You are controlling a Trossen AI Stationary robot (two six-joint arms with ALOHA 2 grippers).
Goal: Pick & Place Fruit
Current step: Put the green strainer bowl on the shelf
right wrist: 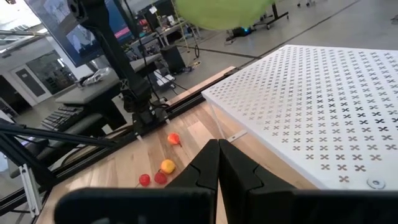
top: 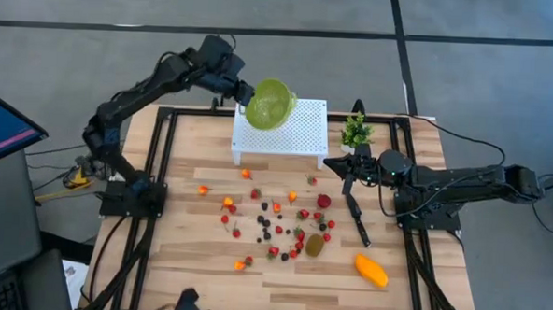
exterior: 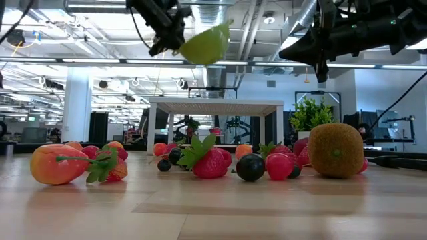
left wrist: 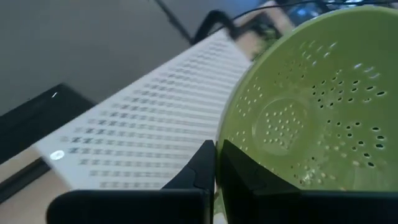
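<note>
Scattered across the middle of the table (top: pixel 196 282): berries (top: pixel 278 232), in front of the stand (top: pixel 279 129) at the far edge. Among them on their right, toward the near side, a kiwi (top: pixel 315 245); nearer and further right, apart, a mango (top: pixel 371 270). Right of the berries, a knife (top: pixel 356 217). Just right of the stand, a potted plant (top: pixel 356 132). Raised over the stand's left end, tilted, a colander (top: pixel 270 103).
</note>
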